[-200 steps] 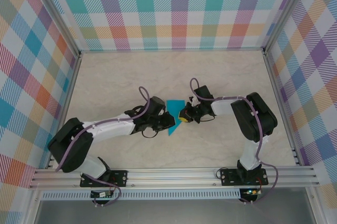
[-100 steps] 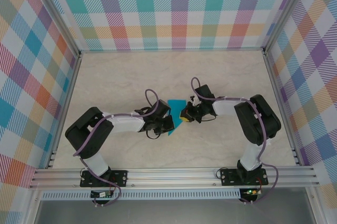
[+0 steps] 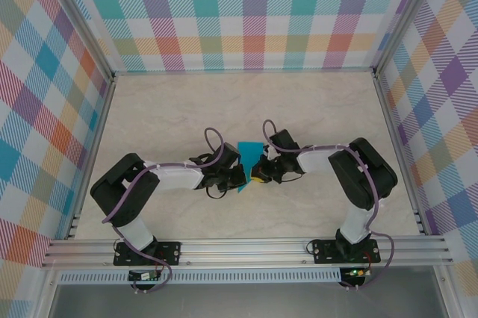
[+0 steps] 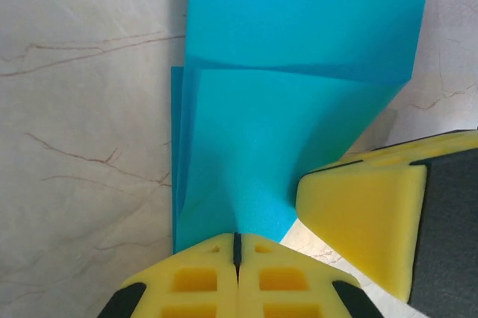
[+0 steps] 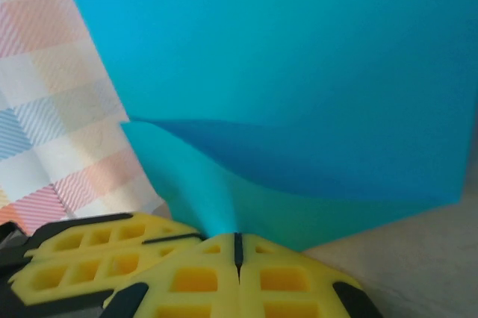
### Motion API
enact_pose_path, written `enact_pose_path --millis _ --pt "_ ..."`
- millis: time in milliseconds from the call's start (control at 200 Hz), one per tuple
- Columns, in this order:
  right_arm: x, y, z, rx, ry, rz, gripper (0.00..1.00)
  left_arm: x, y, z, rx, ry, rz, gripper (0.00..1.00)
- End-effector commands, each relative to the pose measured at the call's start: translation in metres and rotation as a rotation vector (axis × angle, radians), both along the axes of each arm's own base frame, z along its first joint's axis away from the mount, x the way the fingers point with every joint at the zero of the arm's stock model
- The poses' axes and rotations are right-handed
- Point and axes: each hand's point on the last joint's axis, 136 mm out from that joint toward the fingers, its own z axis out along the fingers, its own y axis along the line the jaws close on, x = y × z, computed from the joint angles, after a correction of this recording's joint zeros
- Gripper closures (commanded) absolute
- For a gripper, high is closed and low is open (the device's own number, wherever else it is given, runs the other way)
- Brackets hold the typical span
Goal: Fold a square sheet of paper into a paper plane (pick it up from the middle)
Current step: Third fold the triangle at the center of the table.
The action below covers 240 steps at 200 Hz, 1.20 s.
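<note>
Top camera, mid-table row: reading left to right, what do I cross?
left plaid wall → left arm's elbow → left end effector → square sheet of paper → right end effector → right arm's elbow → right plaid wall

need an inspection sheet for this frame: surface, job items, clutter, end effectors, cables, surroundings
surface: pale marbled tabletop, no damage seen.
job's things: square sheet of paper, teal, mid-table between the arms, one flap folded over along a slanted crease; not yet a plane.
clutter: nothing seen.
end effectors: left end effector shut on the paper's edge; right end effector shut on it too, close beside the left.
cables: purple cables loop above each wrist, off the paper.
surroundings: plaid walls on three sides; aluminium rail along the near edge.
</note>
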Motion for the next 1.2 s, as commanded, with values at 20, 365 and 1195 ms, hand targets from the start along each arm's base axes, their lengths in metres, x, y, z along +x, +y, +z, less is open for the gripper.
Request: enact_pose_path --millis 20,365,1195 --pt "0.013 -0.027 -0.023 -0.091 -0.029 -0.054 1.0 -0.029 0.044 -0.043 0.202 0.107 0.011 0.96" --pt "0.061 -0.062 -0.016 -0.106 -0.094 -0.137 1.0 -0.04 0.058 -0.047 0.24 0.11 -0.018 0.97" --pt "0.036 -0.034 0.027 0.055 -0.03 -0.053 0.6 0.014 0.029 0.033 0.142 -0.109 -0.068 0.82"
